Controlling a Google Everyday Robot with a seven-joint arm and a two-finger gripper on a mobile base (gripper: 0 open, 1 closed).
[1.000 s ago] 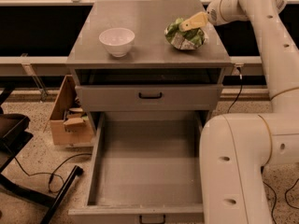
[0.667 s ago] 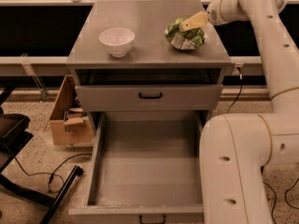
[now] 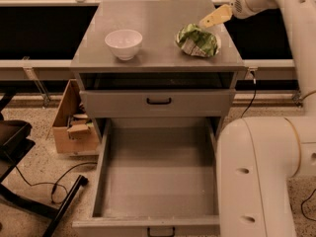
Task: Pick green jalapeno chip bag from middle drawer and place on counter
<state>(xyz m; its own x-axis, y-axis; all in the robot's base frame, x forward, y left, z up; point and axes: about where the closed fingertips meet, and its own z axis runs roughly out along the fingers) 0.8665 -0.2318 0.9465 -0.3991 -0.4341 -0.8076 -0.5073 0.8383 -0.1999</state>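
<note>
The bag (image 3: 197, 40) lies on the counter (image 3: 158, 23) near its right edge, well apart from the white bowl (image 3: 123, 43) on the left. The gripper (image 3: 207, 21) hangs just above the bag's far right corner; whether it is open or closed cannot be told. Below, the drawer (image 3: 158, 169) stands pulled out, its grey floor bare.

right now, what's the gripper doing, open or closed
gripper: over the counter, back right, close by the green jalapeno chip bag; open or closed cannot be told
</note>
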